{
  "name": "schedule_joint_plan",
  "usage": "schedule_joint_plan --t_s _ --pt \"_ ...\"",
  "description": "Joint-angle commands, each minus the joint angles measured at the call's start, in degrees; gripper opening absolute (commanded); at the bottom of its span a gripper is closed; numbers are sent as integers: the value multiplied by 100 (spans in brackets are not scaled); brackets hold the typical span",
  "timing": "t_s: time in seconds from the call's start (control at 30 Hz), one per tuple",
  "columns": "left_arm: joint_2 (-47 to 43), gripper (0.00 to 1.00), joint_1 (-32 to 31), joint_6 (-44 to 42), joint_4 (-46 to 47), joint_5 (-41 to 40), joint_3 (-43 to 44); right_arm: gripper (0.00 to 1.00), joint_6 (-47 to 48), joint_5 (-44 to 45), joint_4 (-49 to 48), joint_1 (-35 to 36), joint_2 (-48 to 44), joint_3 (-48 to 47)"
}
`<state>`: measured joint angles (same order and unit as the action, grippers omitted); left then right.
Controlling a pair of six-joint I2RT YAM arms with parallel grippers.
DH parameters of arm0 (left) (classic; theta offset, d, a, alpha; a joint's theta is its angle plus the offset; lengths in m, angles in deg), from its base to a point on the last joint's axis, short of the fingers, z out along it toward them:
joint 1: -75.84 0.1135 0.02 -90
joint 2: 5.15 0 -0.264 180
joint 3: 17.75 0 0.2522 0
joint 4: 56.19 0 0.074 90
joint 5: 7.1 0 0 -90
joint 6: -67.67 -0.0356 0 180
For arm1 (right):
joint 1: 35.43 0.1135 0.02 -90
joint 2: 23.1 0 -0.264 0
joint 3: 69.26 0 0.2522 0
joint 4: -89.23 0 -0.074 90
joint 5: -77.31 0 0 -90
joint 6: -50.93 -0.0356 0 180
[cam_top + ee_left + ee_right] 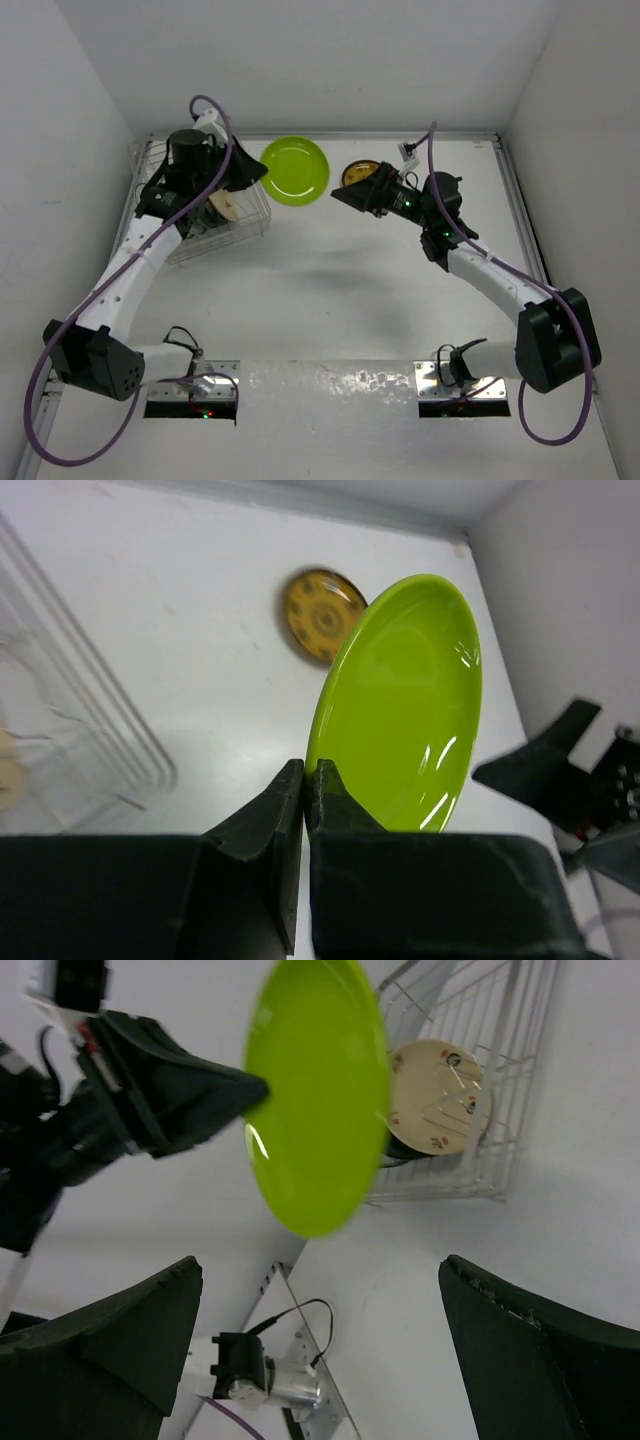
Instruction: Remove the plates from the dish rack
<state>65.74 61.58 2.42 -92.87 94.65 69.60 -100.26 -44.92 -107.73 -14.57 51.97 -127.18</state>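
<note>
Three plates show. One lime green plate (295,171) sits just right of the dish rack (240,228). One yellow-brown plate (322,615) lies farther right of the rack on the surface (330,290). One cream plate (437,1098) with red marks stands inside the rack. There is one dish rack, and two grippers: the left gripper (305,780) and the right gripper (338,194).

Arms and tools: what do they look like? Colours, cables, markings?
The left arm and right arm have white links, black joint housings and a purple cable looping alongside each. The left tool and right tool are matte black with wedge-shaped fingers. No markings are legible.
</note>
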Motion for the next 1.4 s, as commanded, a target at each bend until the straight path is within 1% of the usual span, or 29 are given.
schedule_joint_plan --t_s 0.0,0.1,0.23,0.27,0.33,0.37,0.4,0.47,0.5,0.53,0.57,0.6,0.63,0.67,0.7,0.73,0.77,0.8,0.83,0.87,0.9,0.93,0.97,1.0,1.07,1.1,1.17,1.2,1.37 --pt "39 0 -226 451 1122 1216 -274 99 -183 -38 -760 128 148 -400" --pt "47 0 -331 565 1377 1444 -414 97 -122 146 -708 216 288 -479" --pt "74 0 -367 811 1746 1690 -581 82 264 454 -278 252 430 -515" --pt "91 0 -367 821 1782 1725 -599 74 309 515 -164 260 438 -471" --pt "135 0 -367 812 1756 1691 -626 63 371 674 -154 260 439 -401" --pt "153 0 -376 803 1738 1612 -643 54 371 691 -206 260 430 -331" --pt "179 0 -376 794 1651 1568 -643 33 371 735 -241 260 430 -313" --pt "267 1 -376 707 1484 1314 -617 15 336 779 -250 252 421 -269" --pt "293 7 -384 672 1379 1208 -565 6 336 797 -233 252 412 -260" --pt "328 32 -384 584 1186 1094 -555 3 344 884 -163 243 403 -242" --pt "329 48 -384 548 1089 867 -521 0 353 937 -84 191 377 -225" --pt "320 72 -393 400 757 742 -398 0 345 1059 -5 138 360 -198" --pt "311 80 -384 294 554 411 -302 0 214 1104 65 50 333 -111" --pt "294 88 -393 198 308 190 -187 0 99 1131 84 -212 324 -58" --pt "215 99 -393 5 -164 -56 40 0 -15 1157 92 -379 324 3" --pt "145 100 -384 -92 -395 -676 138 0 -286 1175 92 -564 342 108" --pt "74 100 -393 -163 -633 -1031 313 0 -375 1166 101 -931 403 127" --pt "-118 100 -393 -294 -1009 -1330 358 0 -376 1192 293 -1083 456 49" --pt "-224 100 -384 -365 -1143 -1794 385 0 -289 1219 443 -1223 517 -56" --pt "-347 100 -393 -418 -1258 -1964 394 0 -158 1341 627 -1434 718 -188" --pt "-583 100 -393 -514 -1424 -2079 394 0 174 1455 846 -1505 859 -355" --pt "-698 100 -384 -559 -1487 -2254 385 0 325 1569 1301 -1602 1008 -748" --pt "-813 100 -384 -603 -1557 -2325 376 0 449 1744 1471 -1638 1193 -934" --pt "-988 100 -384 -690 -1671 -2378 385 0 607 1781 1577 -1673 1595 -1110" --pt "-1121 100 -367 -796 -1847 -2580 420 0 713 1825 1805 -1761 2027 -1655" --pt "-1200 100 -367 -875 -1900 -2651 438 0 809 1825 1980 -1770 2464 -2066" --pt "-1270 100 -341 -972 -2023 -2800 464 0 906 1790 2114 -1787 2889 -2464" --pt "-1288 100 -340 -990 -2041 -2862 429 1 916 1755 2192 -1787 3282 -2805" --pt "-1359 100 -332 -1069 -1998 -2757 140 5 1083 1729 2754 -1787 4190 -3756"
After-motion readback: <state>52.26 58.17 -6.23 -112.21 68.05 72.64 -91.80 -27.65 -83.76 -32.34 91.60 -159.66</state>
